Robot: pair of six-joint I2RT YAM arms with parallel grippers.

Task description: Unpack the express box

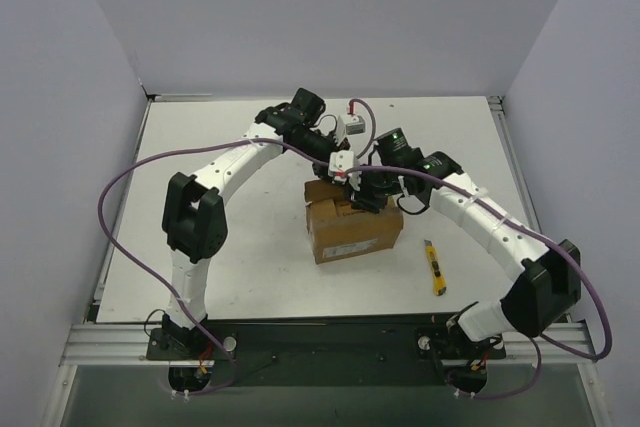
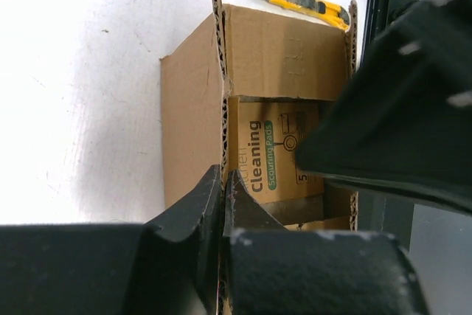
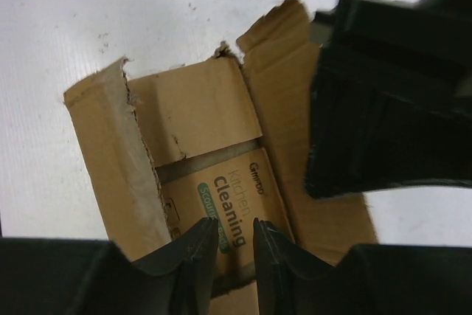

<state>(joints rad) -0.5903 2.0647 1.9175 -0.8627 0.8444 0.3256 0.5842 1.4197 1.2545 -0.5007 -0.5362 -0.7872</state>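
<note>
As one express box [image 1: 355, 237] gapes, one pack [image 2: 269, 160] — one knife [image 1: 437, 268]

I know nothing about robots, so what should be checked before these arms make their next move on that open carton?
1. Top of the express box open: ok.
2. The left end effector shut on an upright flap: ok.
3. The scouring pads pack exposed inside: ok.
4. The right end effector open above the pack: ok.
5. The right fingers touching the pack: cannot tell.
6. The yellow knife lying apart from the box: ok.
</note>
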